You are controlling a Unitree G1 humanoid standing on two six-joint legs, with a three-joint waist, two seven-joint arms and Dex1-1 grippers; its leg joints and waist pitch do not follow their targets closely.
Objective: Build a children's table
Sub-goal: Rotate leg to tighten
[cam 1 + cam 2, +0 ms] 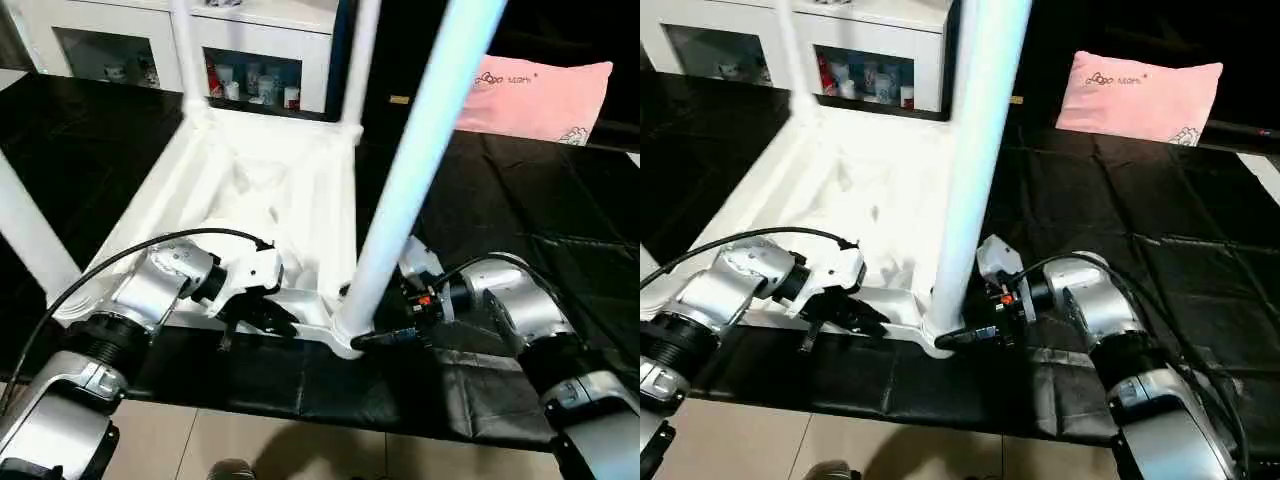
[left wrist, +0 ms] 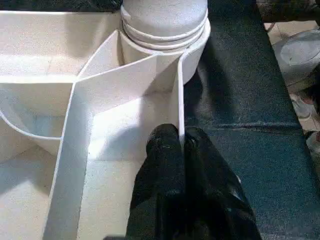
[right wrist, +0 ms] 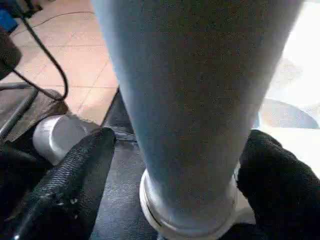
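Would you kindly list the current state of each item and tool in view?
tabletop: upside down on the black mat, ribbed underside up.
near-right leg: upright in its corner socket.
two far legs: upright in the far corner sockets.
left tool: shut, pinching a thin rib of the tabletop.
right tool: open, fingers either side of the near-right leg's base.
pink pillow: propped up, untouched.

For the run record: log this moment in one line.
tabletop: upside down | near leg: upright in corner socket | left pincer: shut on rib | right pincer: open around leg base
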